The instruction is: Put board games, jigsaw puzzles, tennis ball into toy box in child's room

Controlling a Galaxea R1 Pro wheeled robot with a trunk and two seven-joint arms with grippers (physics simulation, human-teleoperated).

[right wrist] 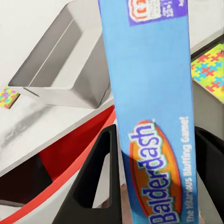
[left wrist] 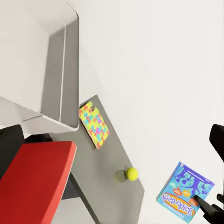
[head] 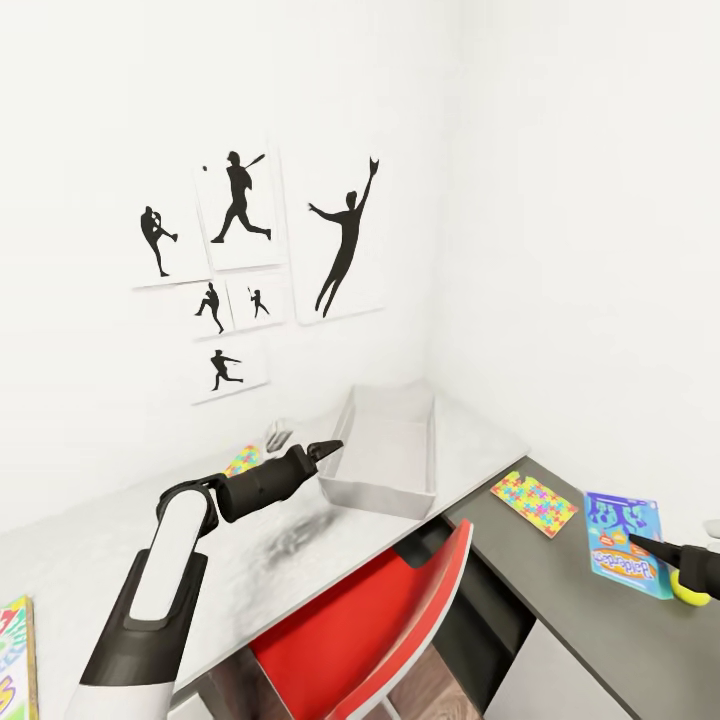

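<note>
Two surfaces meet in the room's corner: a light grey surface (head: 250, 560) along the wall with the baseball silhouette prints (head: 240, 265), and a dark grey surface (head: 590, 640) to its right. The toy box (head: 385, 450) sits at the far end of the light grey one, near the corner, with nothing visible inside. A red chair (head: 375, 630) stands tucked under the joint between the two tops.

The left gripper (head: 325, 447) hovers just beside the toy box's near left corner with its fingers wide open and nothing between them. The right gripper (right wrist: 154, 182) is clamped on the blue Balderdash board game (right wrist: 154, 116), its two dark fingers (right wrist: 95, 177) pressing either side of the box. In the head view the game (head: 622, 545) shows above the dark grey surface at the right edge, with the gripper mostly cut off by the frame.

One jigsaw puzzle (head: 535, 503) lies flat on the dark grey surface, between the toy box and the held game. The second jigsaw puzzle (head: 242, 460) lies on the light grey surface by the wall, partly hidden behind the left arm. A colourful box (head: 15, 655) is cut off at the lower left edge, too cropped to identify. The tennis ball (left wrist: 131, 174) rests on the dark grey surface, beyond the first puzzle from the toy box.
</note>
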